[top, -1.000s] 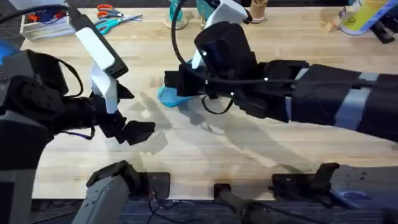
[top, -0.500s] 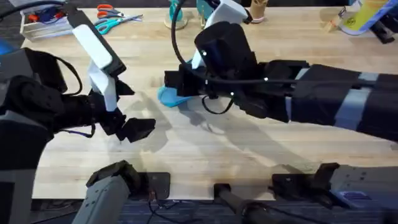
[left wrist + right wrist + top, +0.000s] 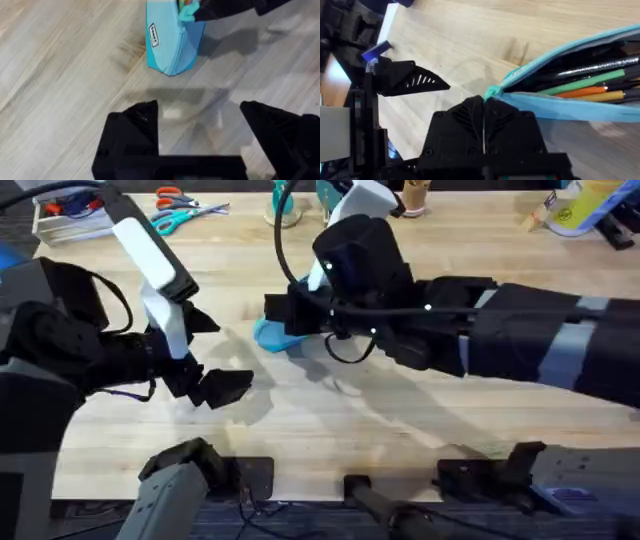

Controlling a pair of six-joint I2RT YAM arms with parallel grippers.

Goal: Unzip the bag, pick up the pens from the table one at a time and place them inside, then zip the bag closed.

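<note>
The light-blue bag [image 3: 268,335] [image 3: 170,42] lies on the table [image 3: 300,420], its zipper partly open. Several pens [image 3: 585,82] lie inside it: black, green, orange and yellow. My right gripper [image 3: 484,112] [image 3: 275,312] reaches across the middle and is shut on the zipper pull [image 3: 492,92] [image 3: 187,12] at the bag's near end. My left gripper [image 3: 200,125] [image 3: 225,388] hovers open over bare wood a short way in front and to the left of the bag, holding nothing.
Teal-handled scissors [image 3: 180,218] and orange-handled scissors [image 3: 172,196] lie at the back left beside a white tray [image 3: 70,220]. A yellow bottle [image 3: 580,205] stands at the back right. The right arm [image 3: 480,330] spans the table's right half.
The left arm has drifted very slightly. The right gripper and the bag have stayed put.
</note>
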